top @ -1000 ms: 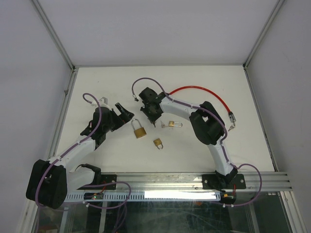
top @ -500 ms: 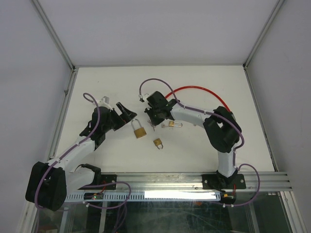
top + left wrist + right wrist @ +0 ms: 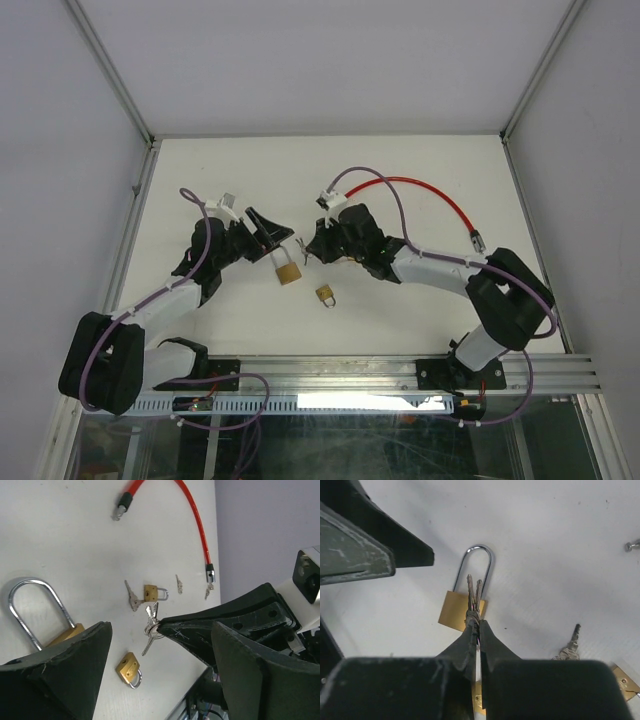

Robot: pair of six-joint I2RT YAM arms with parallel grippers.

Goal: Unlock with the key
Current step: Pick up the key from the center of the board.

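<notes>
Right wrist view: right gripper (image 3: 476, 625) pinches the keys (image 3: 473, 596), which hide part of the big padlock (image 3: 454, 612). Left gripper (image 3: 262, 230) stands wide, holding nothing.

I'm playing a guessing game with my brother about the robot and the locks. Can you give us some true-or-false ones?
1. The right gripper pinches a bunch of keys. True.
2. The left gripper is shut on the big padlock. False: its jaws are open, and the padlock lies loose on the table.
3. The red cable goes through the big padlock's loop. False: it lies apart, farther back.
4. A small padlock lies nearer the arm bases than the big one. True.
</notes>
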